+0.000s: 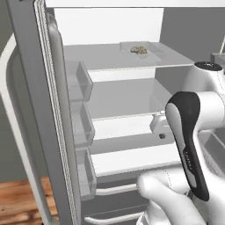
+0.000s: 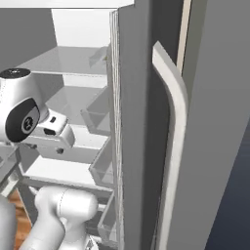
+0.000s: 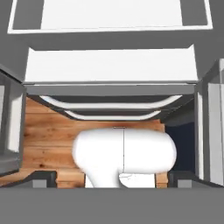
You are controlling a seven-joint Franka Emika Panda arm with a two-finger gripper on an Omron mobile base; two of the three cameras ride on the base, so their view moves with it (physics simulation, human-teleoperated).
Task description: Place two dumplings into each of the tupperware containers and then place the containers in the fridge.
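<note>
Wooden plank floor [image 1: 17, 197], warm orange-brown with visible grain, at 7 o'clock in the left base view; again as a narrow strip [image 2: 19, 205] at 8 o'clock in the right base view, and as a broad band [image 3: 48, 140] across the middle of the hand view, from 9 o'clock toward 3 o'clock. Plain grey wall [image 1: 4, 26] at 10 o'clock in the left base view. Tall grey panel [image 2: 219, 97] at 3 o'clock in the right base view, beside a thin cream vertical strip [image 2: 183, 29] at 1 o'clock. Deep navy patch [image 2: 234, 205] at 4 o'clock. Even, flat, shadowless light throughout.
</note>
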